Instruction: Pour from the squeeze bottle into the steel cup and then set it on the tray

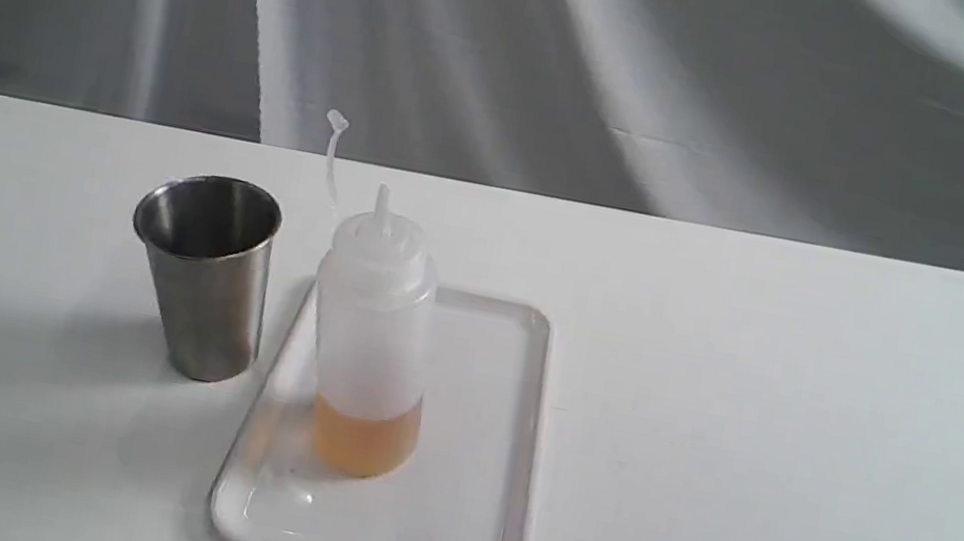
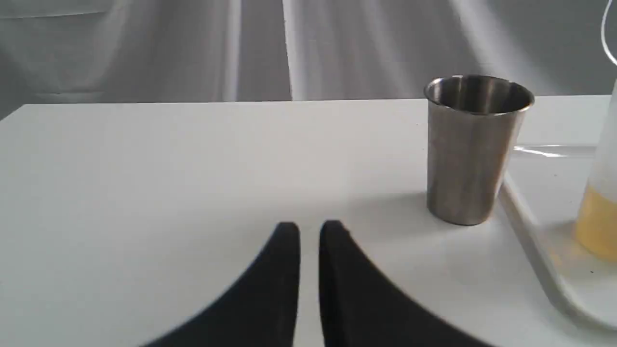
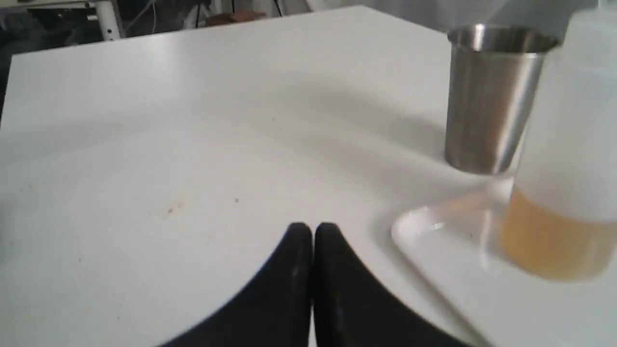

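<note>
Exterior view: the squeeze bottle (image 1: 372, 331) is seen upright on the tray (image 1: 460, 505), near the steel cup (image 1: 202, 281), and is judged light, soft-walled, best gripped gently at mid-body, while the right gripper (image 3: 312, 229) is pressed together empty and the left gripper (image 2: 308, 226) nearly so.

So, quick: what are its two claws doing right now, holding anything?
Left gripper: closed down to a thin slit, holding nothing.
Right gripper: closed tight, holding nothing.
</note>
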Robot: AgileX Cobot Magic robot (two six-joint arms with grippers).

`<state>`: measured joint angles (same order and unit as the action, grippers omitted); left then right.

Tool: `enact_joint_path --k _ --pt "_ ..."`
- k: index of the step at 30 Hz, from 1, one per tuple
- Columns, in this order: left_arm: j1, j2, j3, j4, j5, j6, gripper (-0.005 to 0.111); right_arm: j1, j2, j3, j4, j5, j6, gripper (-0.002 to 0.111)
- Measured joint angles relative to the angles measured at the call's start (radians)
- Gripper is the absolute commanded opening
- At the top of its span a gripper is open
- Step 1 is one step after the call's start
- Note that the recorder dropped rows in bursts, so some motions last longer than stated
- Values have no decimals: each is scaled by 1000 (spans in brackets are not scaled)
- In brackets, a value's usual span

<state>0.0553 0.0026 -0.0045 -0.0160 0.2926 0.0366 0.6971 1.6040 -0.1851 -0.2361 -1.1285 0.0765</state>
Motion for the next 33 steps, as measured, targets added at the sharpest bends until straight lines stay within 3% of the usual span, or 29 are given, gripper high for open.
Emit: enact_joint_path --k 10,20,33 --pt "0 0 0 0 0 0 8 0 -145 138 65 19 4 0" --pt "0 0 0 0 0 0 8 -2 -418 142 140 286 4 0" --pt "0 0 0 0 0 0 8 -189 -733 143 183 588 4 0"
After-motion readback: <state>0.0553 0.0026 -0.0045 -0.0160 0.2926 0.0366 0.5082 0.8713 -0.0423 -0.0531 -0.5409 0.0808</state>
